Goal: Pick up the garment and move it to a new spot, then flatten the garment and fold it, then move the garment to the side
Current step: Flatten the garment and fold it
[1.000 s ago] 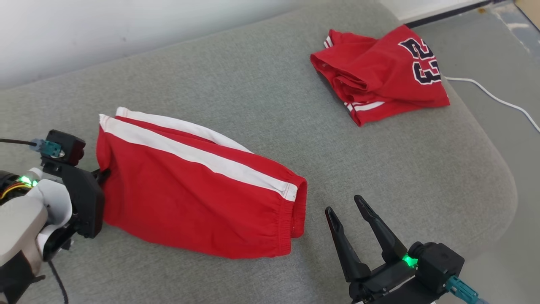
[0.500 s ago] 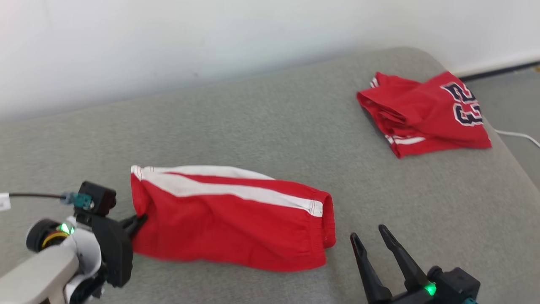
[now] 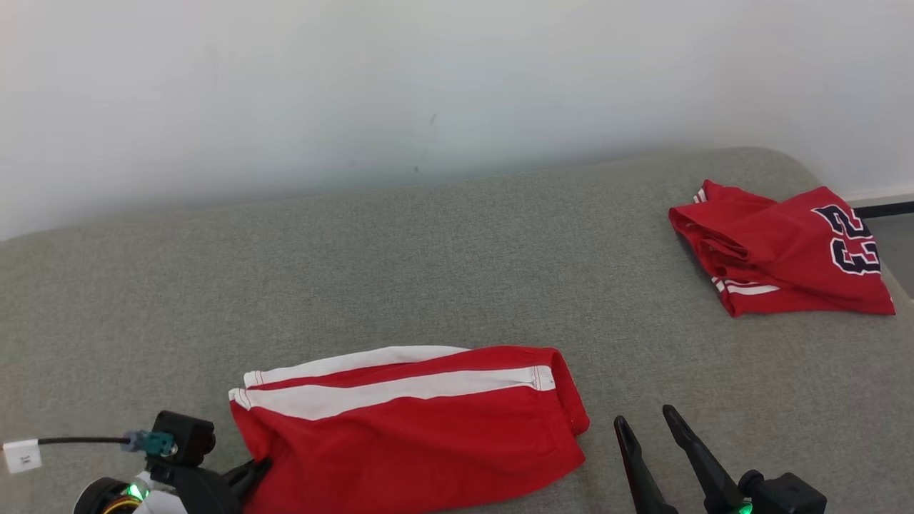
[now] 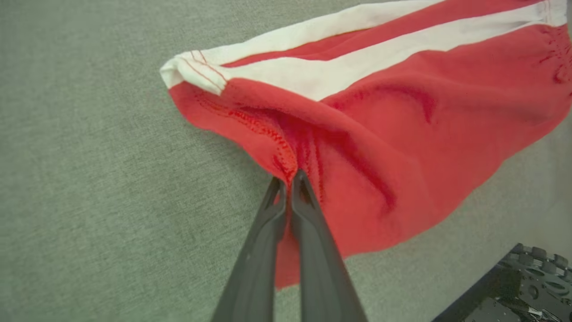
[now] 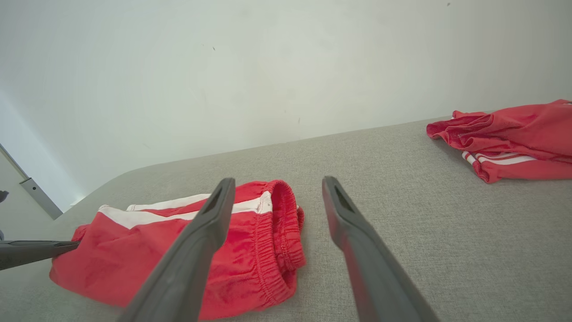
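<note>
At 7 o'clock the left gripper (image 3: 250,475) had its fingers pinching the leg hem of the red shorts (image 3: 414,421), which lay folded on the grey cushion (image 3: 428,250) at 6 o'clock. At 5 o'clock the right gripper (image 3: 644,416) hovered beside the waistband, fingers spread and empty. A red jersey (image 3: 778,250) sat at 2 o'clock. The step in hand was probably moving the shorts aside. The next move called for a low, steady pull that kept the fold, then a release.

Grey woven cushion (image 3: 457,271) spans the near scene, rounded corner far right — plain white wall (image 3: 428,86) behind it, evenly lit. Dark baseboard (image 3: 882,210) and strip of grey floor (image 3: 901,250) far right.
</note>
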{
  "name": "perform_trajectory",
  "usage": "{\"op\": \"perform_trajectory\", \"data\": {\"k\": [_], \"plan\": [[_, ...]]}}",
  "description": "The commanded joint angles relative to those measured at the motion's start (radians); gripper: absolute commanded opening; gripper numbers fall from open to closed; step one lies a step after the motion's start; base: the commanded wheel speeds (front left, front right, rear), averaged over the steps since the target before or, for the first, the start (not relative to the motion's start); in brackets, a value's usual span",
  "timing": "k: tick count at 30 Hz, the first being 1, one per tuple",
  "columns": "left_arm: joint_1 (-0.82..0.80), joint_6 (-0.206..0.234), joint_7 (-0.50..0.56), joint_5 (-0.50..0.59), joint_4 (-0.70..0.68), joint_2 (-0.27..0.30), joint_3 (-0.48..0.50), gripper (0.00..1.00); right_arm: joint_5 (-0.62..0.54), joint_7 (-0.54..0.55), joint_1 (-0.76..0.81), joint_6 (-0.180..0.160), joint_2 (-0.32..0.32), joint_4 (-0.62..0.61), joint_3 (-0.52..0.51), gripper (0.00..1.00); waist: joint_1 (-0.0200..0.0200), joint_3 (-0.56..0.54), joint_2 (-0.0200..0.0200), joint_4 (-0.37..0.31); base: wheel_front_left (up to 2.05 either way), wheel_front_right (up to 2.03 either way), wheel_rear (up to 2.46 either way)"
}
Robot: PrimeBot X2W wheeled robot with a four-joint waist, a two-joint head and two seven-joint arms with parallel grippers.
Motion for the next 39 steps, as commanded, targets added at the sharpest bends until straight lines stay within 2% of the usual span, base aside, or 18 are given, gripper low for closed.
{"op": "perform_trajectory", "data": {"k": [1, 2, 3, 10, 13, 18, 22, 26, 29, 35, 39], "plan": [[0.015, 0.013, -0.029, 0.029, 0.002, -0.006, -0.001, 0.00, -0.008, 0.000, 0.009, -0.003, -0.004, 0.001, -0.002, 1.00, 0.0002, -0.004, 0.0000, 0.005, 0.00, 0.00, 0.00], [0.021, 0.019, -0.056, 0.034, 0.004, -0.014, 0.003, 0.45, -0.007, 0.000, 0.007, -0.003, -0.005, 0.003, -0.003, 1.00, 0.0002, -0.004, 0.0000, 0.006, 0.00, 0.00, 0.00], [0.032, 0.028, -0.082, 0.031, 0.010, -0.020, 0.011, 1.00, -0.006, 0.000, 0.004, -0.003, -0.006, 0.005, -0.005, 1.00, 0.0002, -0.004, 0.0000, 0.007, 0.00, 0.00, 0.00], [0.058, 0.067, -0.229, 0.076, 0.052, -0.036, 0.062, 1.00, -0.009, 0.000, -0.011, -0.003, -0.010, 0.004, -0.035, 1.00, 0.0002, -0.014, 0.0000, 0.029, 0.00, 0.00, 0.00], [0.069, 0.091, -0.254, 0.104, 0.057, -0.040, 0.141, 1.00, -0.011, 0.000, -0.019, -0.003, -0.004, -0.001, -0.059, 1.00, 0.0002, -0.020, 0.0000, 0.045, 0.00, 0.00, 0.00], [0.158, 0.138, -0.254, 0.256, -0.035, -0.083, 0.460, 1.00, -0.019, 0.000, -0.034, -0.003, 0.004, -0.004, -0.095, 1.00, 0.0002, -0.025, 0.0000, 0.074, 0.00, 0.00, 0.00], [0.277, 0.159, -0.255, 0.423, -0.132, -0.153, 0.710, 1.00, -0.020, 0.000, -0.043, -0.003, 0.015, 0.001, -0.131, 1.00, 0.0002, -0.028, 0.0000, 0.094, 0.00, 0.00, 0.00], [0.395, 0.135, -0.255, 0.573, -0.205, -0.236, 0.918, 1.00, -0.028, 0.000, -0.048, -0.003, 0.031, 0.011, -0.156, 1.00, 0.0002, -0.031, 0.0000, 0.109, 0.00, 0.00, 0.00], [0.469, 0.115, -0.255, 0.670, -0.250, -0.298, 1.019, 1.00, -0.032, 0.000, -0.044, -0.003, 0.034, 0.020, -0.161, 1.00, 0.0002, -0.036, 0.0000, 0.114, 0.00, 0.00, 0.00], [0.594, 0.066, -0.255, 0.801, -0.325, -0.399, 1.172, 1.00, -0.028, 0.000, -0.039, -0.003, 0.034, 0.033, -0.160, 1.00, 0.0002, -0.045, 0.0000, 0.105, 0.00, 0.00, 0.00], [0.672, 0.038, -0.255, 0.895, -0.368, -0.437, 1.215, 1.00, -0.035, 0.000, -0.025, -0.003, 0.040, 0.039, -0.155, 1.00, 0.0002, -0.048, 0.0000, 0.095, 0.00, 0.00, 0.00]]}}
